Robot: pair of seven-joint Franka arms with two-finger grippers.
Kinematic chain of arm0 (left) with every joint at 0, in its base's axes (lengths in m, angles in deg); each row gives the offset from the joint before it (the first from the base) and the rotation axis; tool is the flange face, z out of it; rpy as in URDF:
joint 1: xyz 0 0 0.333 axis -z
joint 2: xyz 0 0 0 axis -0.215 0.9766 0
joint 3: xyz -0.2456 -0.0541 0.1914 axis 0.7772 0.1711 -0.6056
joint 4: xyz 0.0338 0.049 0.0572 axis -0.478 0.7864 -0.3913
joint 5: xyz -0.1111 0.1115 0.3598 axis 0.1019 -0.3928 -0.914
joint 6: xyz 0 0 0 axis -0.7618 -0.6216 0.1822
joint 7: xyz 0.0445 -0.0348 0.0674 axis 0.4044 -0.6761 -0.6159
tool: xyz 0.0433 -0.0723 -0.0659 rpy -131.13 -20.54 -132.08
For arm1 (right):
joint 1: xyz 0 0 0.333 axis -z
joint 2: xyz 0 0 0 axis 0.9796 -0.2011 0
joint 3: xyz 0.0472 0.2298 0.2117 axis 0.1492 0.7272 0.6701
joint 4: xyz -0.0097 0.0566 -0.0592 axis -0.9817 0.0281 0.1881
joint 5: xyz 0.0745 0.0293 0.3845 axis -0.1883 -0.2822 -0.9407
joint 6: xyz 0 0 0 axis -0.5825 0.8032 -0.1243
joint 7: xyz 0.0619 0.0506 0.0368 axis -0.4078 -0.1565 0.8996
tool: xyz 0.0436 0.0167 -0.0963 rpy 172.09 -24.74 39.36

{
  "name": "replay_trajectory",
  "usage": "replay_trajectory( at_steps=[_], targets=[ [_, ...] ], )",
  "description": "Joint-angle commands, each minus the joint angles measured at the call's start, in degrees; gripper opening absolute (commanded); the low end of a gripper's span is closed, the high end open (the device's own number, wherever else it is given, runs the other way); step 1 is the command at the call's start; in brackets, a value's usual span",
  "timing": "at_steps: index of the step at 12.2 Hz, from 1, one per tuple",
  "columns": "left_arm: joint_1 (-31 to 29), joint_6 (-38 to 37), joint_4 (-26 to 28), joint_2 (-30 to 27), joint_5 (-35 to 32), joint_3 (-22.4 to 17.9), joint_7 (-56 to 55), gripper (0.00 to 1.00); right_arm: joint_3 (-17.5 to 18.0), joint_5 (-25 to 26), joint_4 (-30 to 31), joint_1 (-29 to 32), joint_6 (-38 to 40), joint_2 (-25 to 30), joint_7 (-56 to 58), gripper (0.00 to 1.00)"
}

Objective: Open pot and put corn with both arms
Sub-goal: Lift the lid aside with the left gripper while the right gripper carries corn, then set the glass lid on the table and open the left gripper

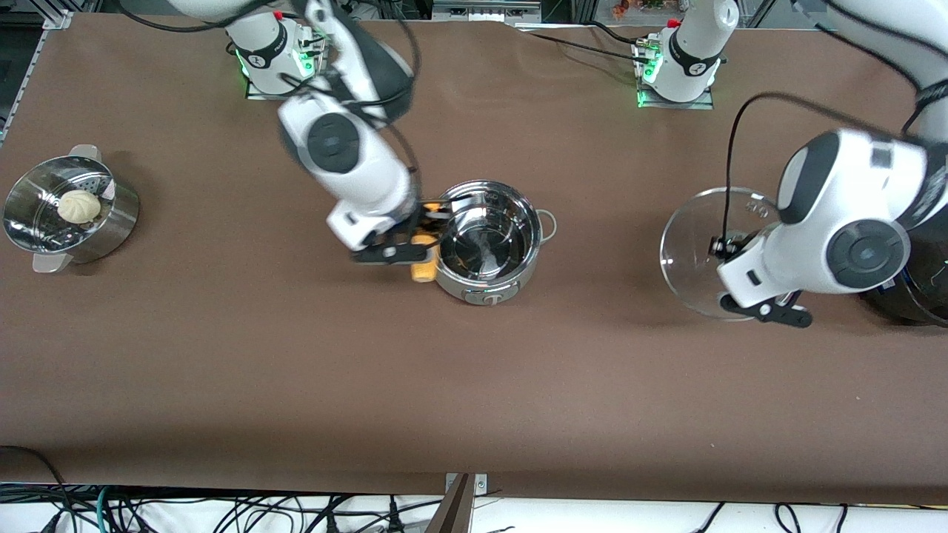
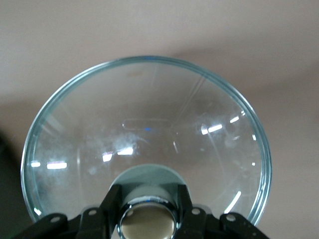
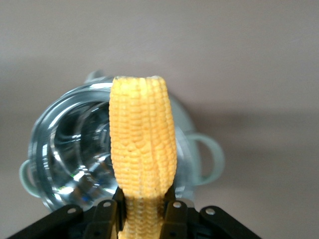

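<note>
Front view is showing you mid-delivery: your right gripper (image 1: 415,238), clamping the yellow-orange corn cob (image 1: 423,271), is hanging at the open shiny steel pot's (image 1: 486,244) rim; shift it over the opening before releasing. Your left gripper (image 1: 729,248) is gripping the round glass lid (image 1: 689,244) by its knob, toward the left arm's end.

Bright even overhead light, soft shadows on worktop (image 1: 474,385), specular glare on pot (image 1: 489,244) and glass lid (image 2: 149,139), motion blur on right arm (image 1: 348,89), wrist backgrounds soft.
</note>
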Motion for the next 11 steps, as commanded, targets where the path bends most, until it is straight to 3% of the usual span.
replay_trajectory(
  at_steps=[1, 2, 3, 4, 5, 9, 11],
  targets=[
    [-1.6, 17.2, 15.5, -1.6, -2.2, 1.3, 1.0, 0.05, -0.3, 5.6, -7.2, -4.9, 0.1, -8.6, -4.6, 0.0],
    [-3.3, 23.8, 20.3, -1.3, -2.2, 1.3, 1.0, 0.1, -0.4, 6.8, -7.5, -5.7, -0.8, -9.9, -5.1, 0.0],
    [-4.3, 29.5, 24.1, -0.8, -2.2, 1.3, 1.0, 0.26, -0.3, 7.5, -7.4, -5.9, -2.3, -11.2, -6.0, 0.0],
    [-5.2, 31.3, 25.0, -0.7, -2.2, 1.2, 1.1, 0.71, -0.4, 8.2, -7.5, -6.5, -3.3, -12.0, -6.6, 0.0],
    [-6.6, 30.7, 24.4, -1.3, -2.1, 1.4, 1.3, 1.0, -0.4, 9.0, -7.5, -6.6, -4.2, -12.9, -6.6, 0.0],
    [-8.1, 20.3, 19.7, -14.1, 4.0, 2.6, 1.2, 1.0, -0.9, 9.5, -7.4, -6.8, -6.1, -14.9, -6.7, 0.0],
    [-8.0, 14.5, 14.2, -19.2, 7.6, 3.2, 0.3, 1.0, -1.4, 9.7, -7.4, -7.8, -6.7, -15.4, -6.9, 0.0]
  ],
)
